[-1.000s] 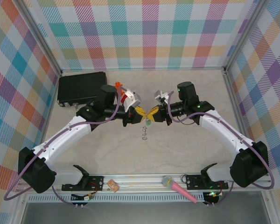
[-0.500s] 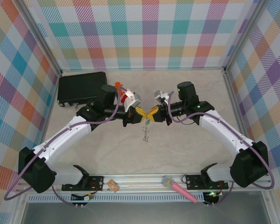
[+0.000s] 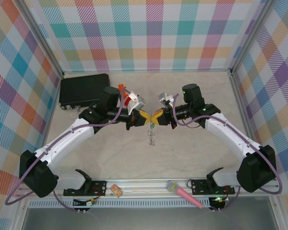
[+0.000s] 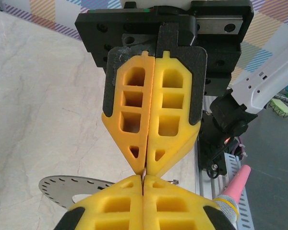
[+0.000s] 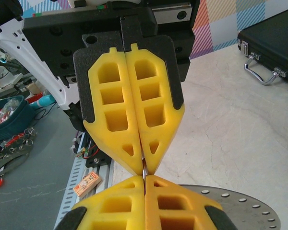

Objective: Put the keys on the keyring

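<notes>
— Left gripper: state?
— Fully closed, met tip-to-tip by right gripper, likewise closed; metal sliver nipped in both. Keyring hanging below, green key just below. Tips should be kept aligned.

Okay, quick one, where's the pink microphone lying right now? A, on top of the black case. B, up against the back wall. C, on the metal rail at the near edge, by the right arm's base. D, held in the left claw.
C: the pink microphone lies slanted across the metal rail at the table's near edge, just beside the right arm's base.
</notes>
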Robot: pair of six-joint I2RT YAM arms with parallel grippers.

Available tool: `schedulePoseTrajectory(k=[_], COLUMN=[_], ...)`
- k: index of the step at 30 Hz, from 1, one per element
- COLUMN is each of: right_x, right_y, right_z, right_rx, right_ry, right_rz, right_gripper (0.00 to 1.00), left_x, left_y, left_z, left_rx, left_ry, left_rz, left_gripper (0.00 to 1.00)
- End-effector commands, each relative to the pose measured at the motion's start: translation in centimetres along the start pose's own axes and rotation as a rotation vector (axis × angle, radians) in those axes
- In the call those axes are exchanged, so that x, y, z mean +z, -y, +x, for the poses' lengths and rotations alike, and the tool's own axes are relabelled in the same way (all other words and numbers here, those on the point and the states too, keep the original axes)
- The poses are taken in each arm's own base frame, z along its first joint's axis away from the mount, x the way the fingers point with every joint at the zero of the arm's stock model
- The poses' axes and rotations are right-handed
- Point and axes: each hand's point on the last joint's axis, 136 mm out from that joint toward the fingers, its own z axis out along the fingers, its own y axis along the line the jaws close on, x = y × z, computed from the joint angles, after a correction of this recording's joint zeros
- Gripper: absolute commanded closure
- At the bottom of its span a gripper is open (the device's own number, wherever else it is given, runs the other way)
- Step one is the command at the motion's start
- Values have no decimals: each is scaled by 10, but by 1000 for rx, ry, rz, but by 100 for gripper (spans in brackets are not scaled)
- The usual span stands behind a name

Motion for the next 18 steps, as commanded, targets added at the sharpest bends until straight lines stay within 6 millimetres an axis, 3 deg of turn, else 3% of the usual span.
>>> schedulePoseTrajectory(k=[1,4,6,9,14,18], right_x=[-2,-5,-11,-23,-41,-43], right_y=[-12,-7,1,14,19,13], right_z=[-14,-17,-20,-25,-30,-25], right_rx=[-55,-74,-87,-96,-86,-78], right_ry=[40,62,81,123,208,227], right_rz=[-24,50,139,293,420,415], right_gripper=[100,94,78,65,62,59], left_x=[2,-1,-5,-13,-24,-36], left_y=[6,3,2,0,1,4], left_z=[-6,-11,-18,-29,-48,-66], left_rx=[23,35,55,78,84,97], left_ry=[21,51,95,177,303,432], left_rz=[38,1,-36,-83,-123,-141], left_gripper=[100,100,100,100,100,100])
